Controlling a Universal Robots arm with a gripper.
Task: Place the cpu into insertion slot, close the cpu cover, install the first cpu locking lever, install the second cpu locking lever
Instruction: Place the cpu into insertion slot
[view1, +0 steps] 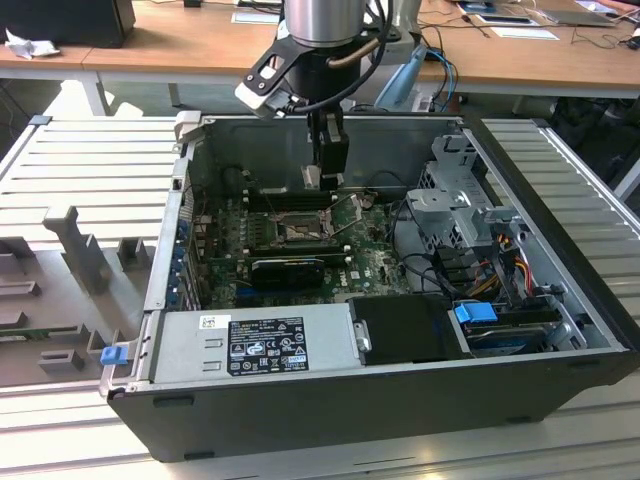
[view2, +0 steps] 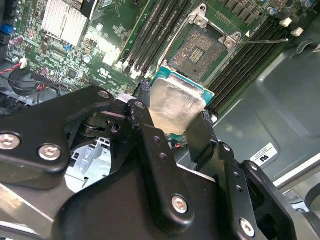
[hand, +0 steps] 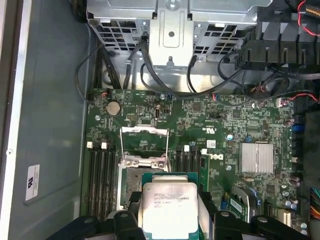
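Note:
My gripper (view2: 175, 112) is shut on the cpu (view2: 176, 102), a flat square chip with a silvery top and green rim, pinched at two opposite edges between black fingers (view2: 145, 120). In the exterior view the gripper (view1: 325, 170) hangs with the cpu (view1: 312, 178) inside the open computer case, a little above the motherboard and behind the insertion slot (view1: 298, 232). In the first wrist view the cpu (hand: 167, 207) partly hides the bare slot (hand: 128, 176). The cpu cover (hand: 145, 131) stands swung open beyond the slot. A thin locking lever (view2: 260, 41) sticks out beside the slot (view2: 197, 50).
Memory slots (hand: 100, 175) flank the socket on both sides. A finned heatsink (hand: 256, 157) sits on the board. The power supply (view1: 265, 345) fills the case's front, a metal drive cage (view1: 460, 200) with cables stands at the exterior view's right, and a grey fixture (view1: 75, 240) lies outside at its left.

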